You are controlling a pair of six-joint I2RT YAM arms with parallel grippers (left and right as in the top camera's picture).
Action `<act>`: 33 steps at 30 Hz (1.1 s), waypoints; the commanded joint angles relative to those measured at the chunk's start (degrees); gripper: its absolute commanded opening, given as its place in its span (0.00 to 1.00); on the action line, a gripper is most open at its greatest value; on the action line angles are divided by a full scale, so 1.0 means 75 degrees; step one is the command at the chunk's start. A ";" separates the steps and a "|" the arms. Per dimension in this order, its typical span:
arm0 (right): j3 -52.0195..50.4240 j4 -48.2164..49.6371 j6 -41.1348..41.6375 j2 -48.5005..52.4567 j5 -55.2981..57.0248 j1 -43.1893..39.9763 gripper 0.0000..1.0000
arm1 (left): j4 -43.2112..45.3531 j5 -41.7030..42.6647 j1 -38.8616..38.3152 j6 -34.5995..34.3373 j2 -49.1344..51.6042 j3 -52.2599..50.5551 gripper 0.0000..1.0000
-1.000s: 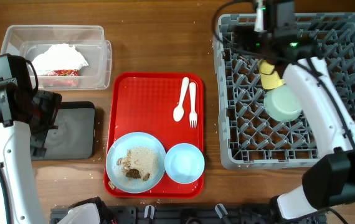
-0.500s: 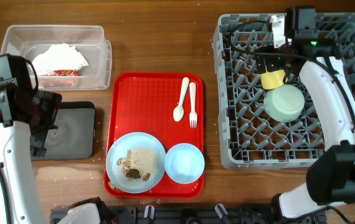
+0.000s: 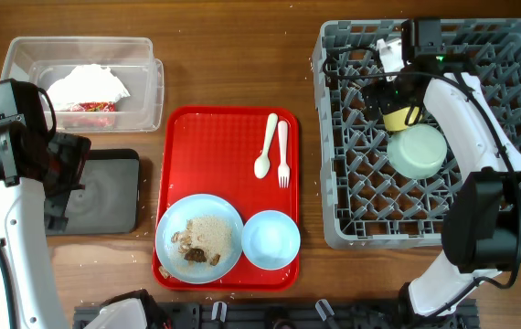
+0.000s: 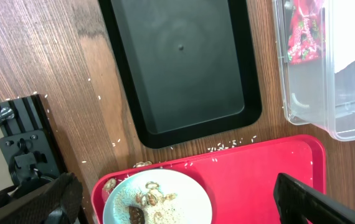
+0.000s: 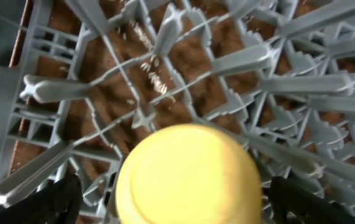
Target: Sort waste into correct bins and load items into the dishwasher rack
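Left end effector [image 4: 174,190] hangs spread wide and empty over the black tray [image 3: 110,192], beside the clear tub [image 3: 23,55] holding napkins [image 3: 87,84]. Plate [image 3: 233,224] of rice scraps, blue bowl [image 3: 271,240], spoon [image 3: 266,146] and fork [image 3: 282,153] sit on the red tray [image 3: 215,155]. Right end effector [image 5: 177,205], wide open and gripping nothing, hovers over the yellow cup [image 3: 399,117] in the grey rack [image 3: 361,210], just beside the green bowl [image 3: 417,152].
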 commanded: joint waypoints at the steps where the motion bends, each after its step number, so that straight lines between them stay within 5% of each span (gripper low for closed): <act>1: -0.0032 0.0184 -0.0047 0.0198 0.0195 0.0035 0.92 | -0.0009 -0.0128 0.0029 -0.0125 -0.0041 -0.0023 1.00; 14: -0.0020 0.0221 0.0291 0.0539 0.0557 0.0035 0.74 | -0.0009 -0.0125 0.0029 -0.0125 -0.0041 -0.0023 1.00; 30: 0.0207 0.0032 0.0641 0.0460 0.0560 0.0038 0.72 | -0.0009 -0.0128 0.0029 -0.0125 -0.0041 -0.0023 1.00; 33: 0.0256 0.0026 0.0755 0.0408 0.0562 0.0038 0.64 | -0.0009 -0.0128 0.0029 -0.0125 -0.0041 -0.0023 1.00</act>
